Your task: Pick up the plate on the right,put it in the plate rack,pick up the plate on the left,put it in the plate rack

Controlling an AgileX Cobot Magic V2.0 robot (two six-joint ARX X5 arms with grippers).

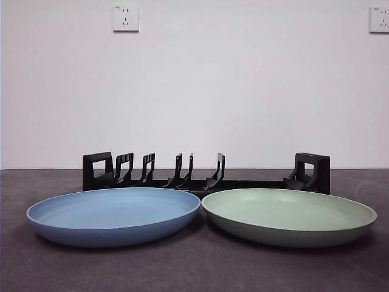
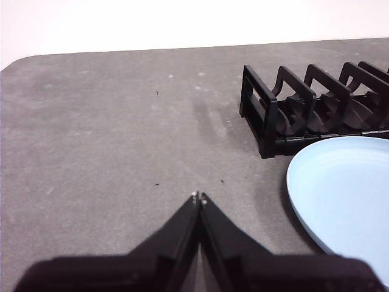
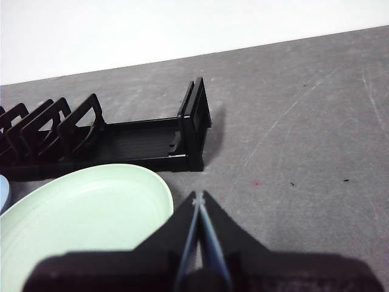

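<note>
Two plates lie flat side by side on the grey table in the front view: a blue plate [image 1: 113, 214] on the left and a pale green plate [image 1: 289, 214] on the right, their rims almost touching. Behind them stands the black plate rack [image 1: 206, 172], holding nothing. My left gripper [image 2: 199, 196] is shut and hovers over bare table beside the blue plate [image 2: 343, 194] and the rack's end [image 2: 261, 112]. My right gripper [image 3: 199, 197] is shut too, just off the green plate's [image 3: 85, 213] rim, near the rack's other end [image 3: 193, 125]. Neither arm shows in the front view.
A white wall with two power sockets [image 1: 125, 17] rises behind the table. Bare grey tabletop [image 2: 91, 140] stretches outward from the rack on the left side and likewise on the right [image 3: 304, 152].
</note>
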